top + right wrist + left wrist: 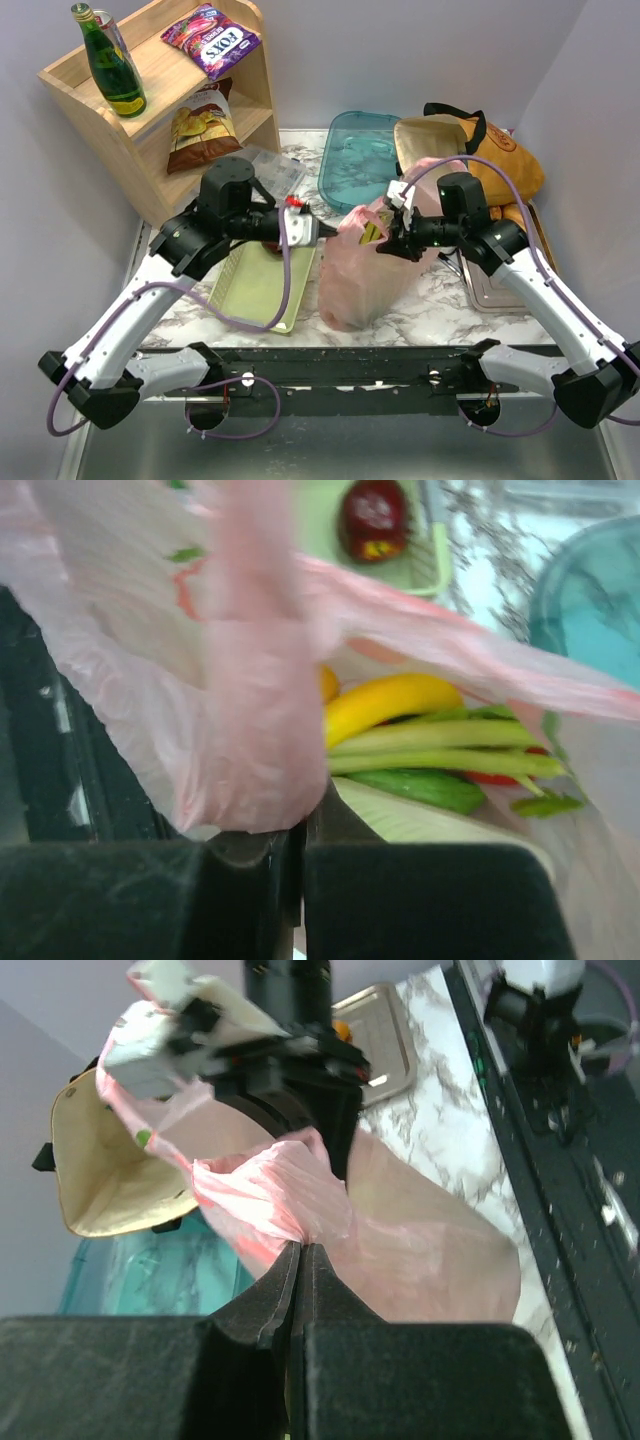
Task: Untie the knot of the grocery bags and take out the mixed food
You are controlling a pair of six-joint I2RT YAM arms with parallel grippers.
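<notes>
Left gripper (pixel 303 1247), right gripper (pixel 300 822): jaws together, apparently on the pink bag (pixel 365 275)

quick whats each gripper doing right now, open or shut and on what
left gripper: shut on the pink plastic bag
right gripper: shut on the pink plastic bag too

The left gripper (pixel 303 1250) has its dark fingers pressed together on a bunched fold of the pink plastic bag (pixel 430 1250). Behind the bag stands the black right arm (pixel 300 1070). An open tote (pixel 105 1175) shows its cream lining, with a teal tray (pixel 150 1275) beside it. A metal tray (pixel 385 1030) lies on the marble worktop (pixel 470 1150), near its black-railed edge.
</notes>
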